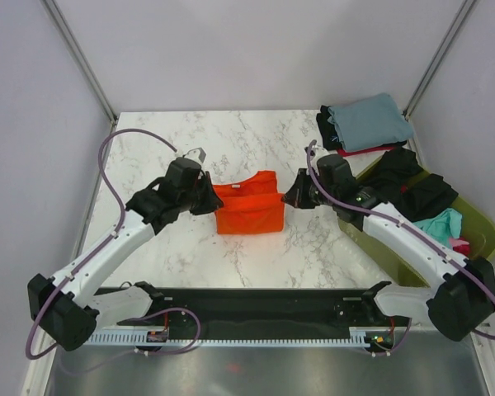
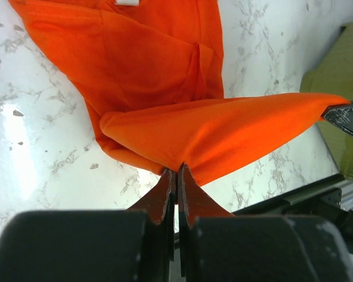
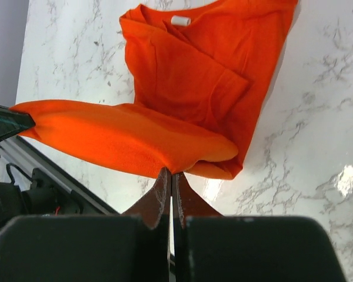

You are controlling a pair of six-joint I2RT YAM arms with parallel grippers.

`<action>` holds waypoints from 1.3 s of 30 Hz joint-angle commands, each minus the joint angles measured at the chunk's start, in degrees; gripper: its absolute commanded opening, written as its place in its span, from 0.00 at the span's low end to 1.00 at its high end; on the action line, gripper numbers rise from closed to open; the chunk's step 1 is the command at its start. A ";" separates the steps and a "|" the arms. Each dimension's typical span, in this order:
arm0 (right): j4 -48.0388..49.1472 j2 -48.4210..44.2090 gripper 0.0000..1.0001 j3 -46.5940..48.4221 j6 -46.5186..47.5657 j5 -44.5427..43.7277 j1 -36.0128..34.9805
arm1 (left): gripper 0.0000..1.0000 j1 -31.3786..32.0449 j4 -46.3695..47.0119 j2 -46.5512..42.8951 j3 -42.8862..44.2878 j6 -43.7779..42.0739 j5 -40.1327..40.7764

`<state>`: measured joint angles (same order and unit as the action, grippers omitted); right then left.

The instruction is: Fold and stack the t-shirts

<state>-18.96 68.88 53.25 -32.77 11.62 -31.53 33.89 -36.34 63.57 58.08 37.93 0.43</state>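
Left hand (image 2: 176, 171), right hand (image 3: 169, 174), pinching t-shirt (image 1: 249, 213) edges

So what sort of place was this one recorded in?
Probably a lab robot cell, not a home: a marble-pattern table boxed in by plain white panels on metal frame posts, with clothes heaped in an olive-green basket and a folded stack at the far right corner.
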 commanded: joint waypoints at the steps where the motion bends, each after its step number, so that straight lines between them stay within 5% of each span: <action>1: -0.02 5.46 0.00 6.58 3.85 -4.14 0.59 | 0.02 -2.77 -0.75 4.52 4.57 -4.08 3.00; 7: 0.33 19.96 0.00 16.59 5.97 -6.08 2.70 | 0.02 -12.33 1.09 15.86 10.90 -9.00 -1.64; 15: -0.46 40.50 0.00 31.02 6.41 -8.71 5.16 | 0.05 -21.84 1.18 47.81 31.45 -12.53 -13.35; 17: -1.34 44.56 0.01 35.76 6.15 -8.54 6.04 | 0.21 -22.46 -0.47 54.52 40.46 -14.64 -15.18; 18: -2.04 48.24 0.14 37.52 5.97 -8.02 6.48 | 0.42 -22.72 -3.62 58.03 44.70 -14.82 -15.63; 20: -3.97 50.90 0.35 41.83 5.53 -8.62 7.27 | 0.64 -22.73 -9.18 66.05 54.18 -16.92 -19.47; 21: -4.59 51.96 0.60 42.97 5.27 -8.89 7.44 | 0.78 -22.64 -9.36 67.11 55.63 -17.36 -19.59; 26: -2.93 46.80 0.98 38.34 6.49 -13.01 7.53 | 0.91 -22.73 -12.17 64.33 60.74 -18.59 -17.84; 29: 1.54 40.91 0.98 31.67 7.81 -12.77 8.15 | 0.92 -22.81 -13.05 59.24 59.17 -19.47 -14.32; 32: 9.27 36.16 0.98 23.41 5.63 -2.77 10.08 | 0.92 -22.73 -12.97 54.58 54.79 -20.18 -13.35; 35: 15.70 37.28 0.98 17.77 3.07 6.12 11.93 | 0.92 -22.73 -13.06 51.49 50.13 -20.27 -13.17; 39: 20.52 40.01 0.98 15.04 0.88 7.28 11.75 | 0.92 -21.33 -11.49 46.57 45.20 -20.00 -12.99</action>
<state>-6.13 106.67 70.70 -29.19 13.78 -19.66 11.40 -47.75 113.19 106.87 20.43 -13.34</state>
